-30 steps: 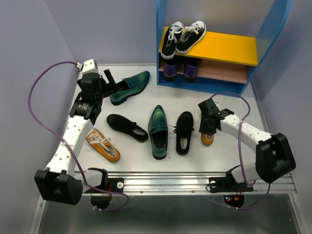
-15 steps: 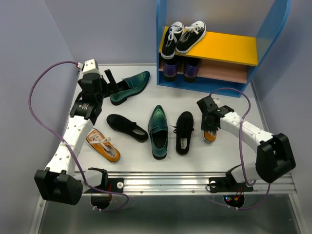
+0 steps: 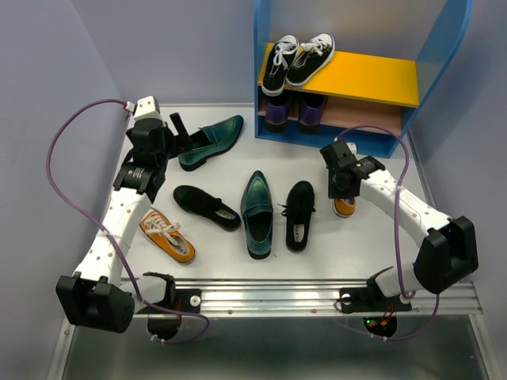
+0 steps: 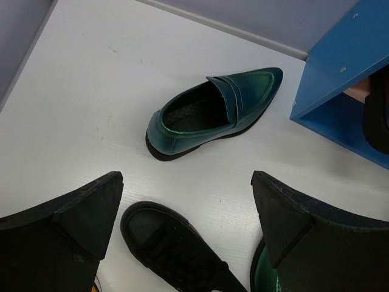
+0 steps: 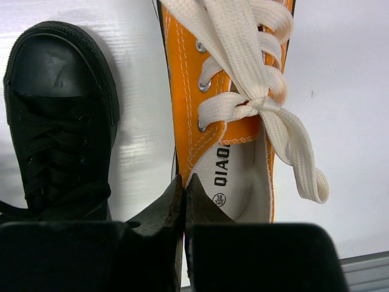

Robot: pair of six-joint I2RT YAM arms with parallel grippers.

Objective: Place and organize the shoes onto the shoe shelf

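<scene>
Since the orange sneaker [image 5: 225,121] is canvas on a rubber sole, I judge it light, soft in the walls and stiff only underneath, with loose white laces that could snag on a board edge. The surest hold looks to be the collar beside the opening. That is where the right tool [image 5: 184,198] sits, its jaws pinched shut on the thin side wall just behind the lace knot. A pinch this narrow may let the shoe swing or tilt when carried. It is being lifted off the white counter [image 3: 230,170], right of centre, just beside a black low shoe [image 3: 299,214]; whether part of the sole still touches the surface I cannot tell. Further left lie a green loafer [image 3: 257,212], another black shoe [image 3: 206,207], the second orange sneaker [image 3: 168,236] and the far loafer [image 4: 213,112]. The loafers look smoother and stiffer, likely slippery, and best taken at the heel rim. Beyond stands the shoe shelf [image 3: 262,71], with black lace-up sneakers [image 3: 297,59] at the left end of its yellow board [image 3: 372,79] and purple shoes [image 3: 289,113] on the board below, both with room showing to their right. The left tool [image 4: 185,182] hovers above the counter near the far loafer, jaws spread wide and holding nothing
</scene>
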